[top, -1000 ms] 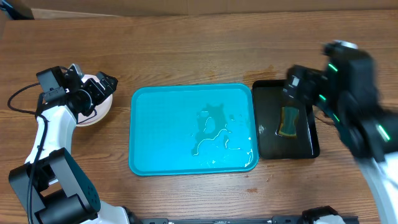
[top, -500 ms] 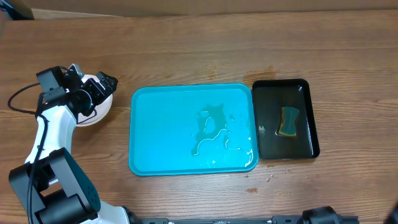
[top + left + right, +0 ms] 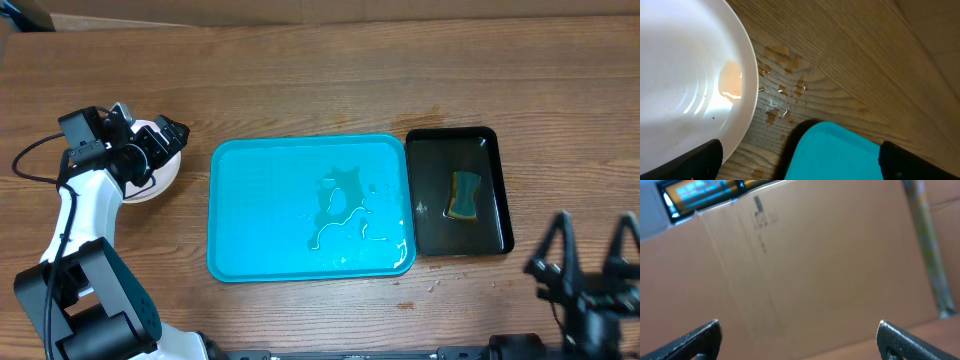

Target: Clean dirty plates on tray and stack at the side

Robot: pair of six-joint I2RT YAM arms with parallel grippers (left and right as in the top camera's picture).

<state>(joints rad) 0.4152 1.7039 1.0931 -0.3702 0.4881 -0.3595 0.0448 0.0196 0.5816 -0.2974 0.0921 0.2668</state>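
Leftmost, the left arm reaches up from the near edge of the wooden table (image 3: 320, 80), its white link rising to a wrist bent toward the right. The left gripper (image 3: 152, 140) hangs over a white plate (image 3: 150, 185), with its jaws spread wide and nothing between them. The wrist camera shows both dark fingertips (image 3: 702, 160) clear of the plate. How many plates lie under that top one cannot be told from either view. The white plate sits on the bare wood well left of the turquoise tray (image 3: 260, 220), apart from it. An orange-brown smear (image 3: 731, 82) shows wet near the plate's rim. Small wet spots (image 3: 785, 92) dot the wood between the plate and the tray's corner.

The turquoise tray lies flat in the middle of the table, holding only a thin puddle of water (image 3: 345, 215) toward its right half. Just beside its right edge sits a narrower black tray (image 3: 450, 133). A green and yellow sponge (image 3: 463, 195) lies in it.

At the lower right, the right gripper (image 3: 592, 248) is raised off the table near the front edge. Its two fingers stand far apart and hold nothing. Its wrist camera looks at blurred brown cardboard (image 3: 815, 270).
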